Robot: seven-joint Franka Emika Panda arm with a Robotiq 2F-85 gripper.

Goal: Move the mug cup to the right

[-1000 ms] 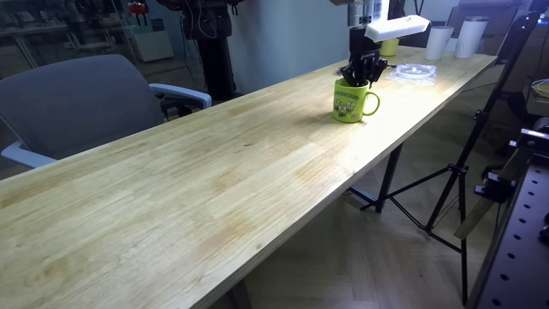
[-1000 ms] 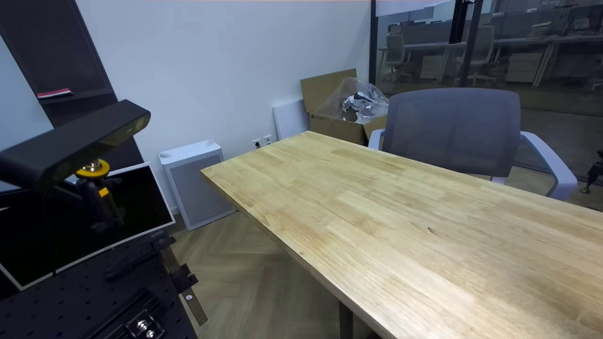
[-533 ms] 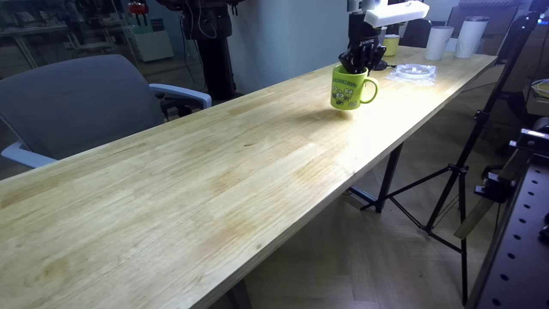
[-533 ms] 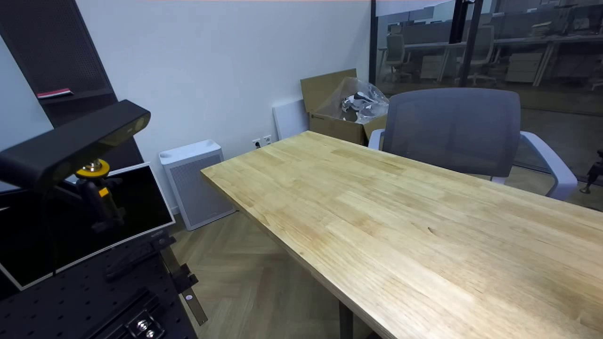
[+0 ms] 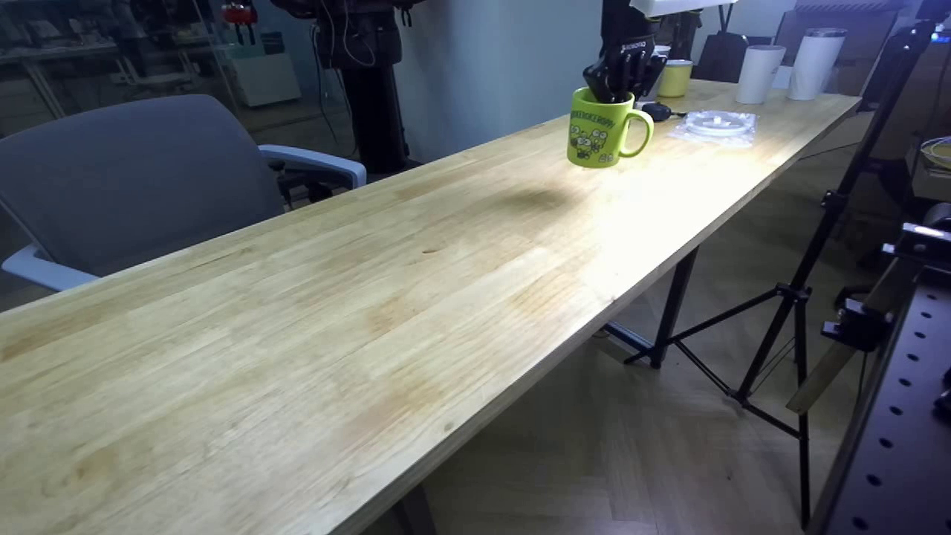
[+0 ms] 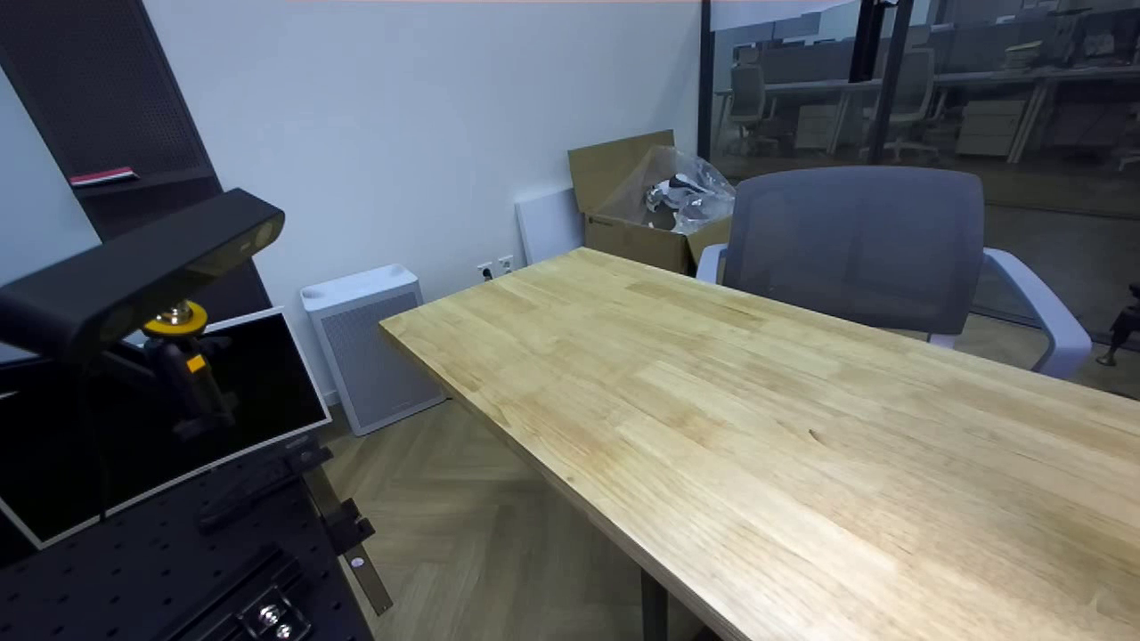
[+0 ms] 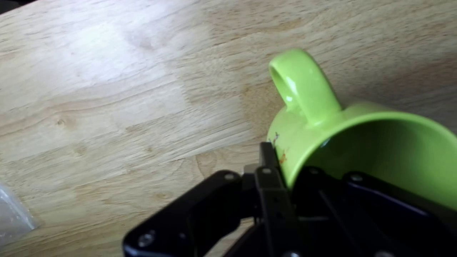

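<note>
One claw (image 7: 288,163), one gripped lime-green mug (image 5: 596,130)

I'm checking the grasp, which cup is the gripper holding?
The lime-green cartoon mug: the gripper pinches its wall above the wooden table, where the yellow cup and white tumblers stand.

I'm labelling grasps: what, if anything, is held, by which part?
The black gripper pinches the glossy lime-green handled mug by its wall, at the rim.

A glossy lime-green mug (image 5: 594,134), bearing dark lettering over cartoon faces, is hanging roughly upright above the wooden tabletop (image 5: 371,312) and is being pinched at its rim. Its loop handle is pointing to three o'clock in an exterior view, eleven o'clock in the wrist view.
</note>
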